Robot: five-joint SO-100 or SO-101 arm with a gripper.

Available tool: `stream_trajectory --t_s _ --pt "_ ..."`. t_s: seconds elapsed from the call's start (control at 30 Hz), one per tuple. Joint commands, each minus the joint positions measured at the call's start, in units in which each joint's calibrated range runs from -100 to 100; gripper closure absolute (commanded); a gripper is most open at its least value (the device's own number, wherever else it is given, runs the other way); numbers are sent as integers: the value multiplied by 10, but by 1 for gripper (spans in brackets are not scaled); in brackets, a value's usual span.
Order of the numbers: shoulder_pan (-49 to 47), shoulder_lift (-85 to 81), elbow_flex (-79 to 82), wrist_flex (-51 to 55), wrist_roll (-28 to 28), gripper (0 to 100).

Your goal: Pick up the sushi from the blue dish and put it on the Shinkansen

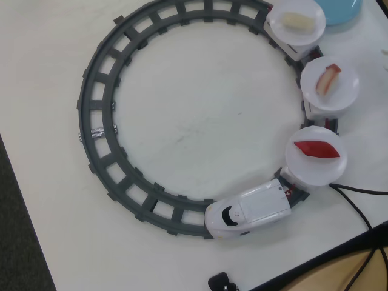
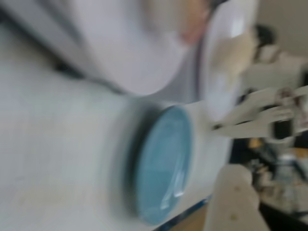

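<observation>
Gripper (image 2: 240,159) fingers show only as pale blurred shapes at the right and lower edge of the wrist view, one slim prong above and a broad one (image 2: 233,204) below; they seem parted with nothing between them, though the smear makes that a judgement. The arm does not show in the overhead view.

The sushi (image 1: 328,78), pale with orange-red streaks, lies on the middle white plate (image 1: 339,97) of the three carried behind the Shinkansen (image 1: 251,212), so the placing looks done. The blue dish (image 2: 163,166) looks bare in the wrist view; in the overhead view only its edge shows at the top right corner, touching or just beside the plate that carries a plain beige piece (image 1: 298,21). A solid red piece (image 1: 316,149) rests on the plate nearest the engine, and the train sits on the dark grey ring track (image 1: 97,109).

What remains is probably a clean retreat: lift straight up first, hold the fingers apart, and swing away from the plates, since a brushed rim could tip a carriage off the rails or roll the sushi off
</observation>
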Motion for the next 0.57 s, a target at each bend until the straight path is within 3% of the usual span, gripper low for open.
stream_trajectory --t_s 0.0,0.53 --pt "44 7 39 11 -2 85" --pt "248 -9 166 12 -2 86"
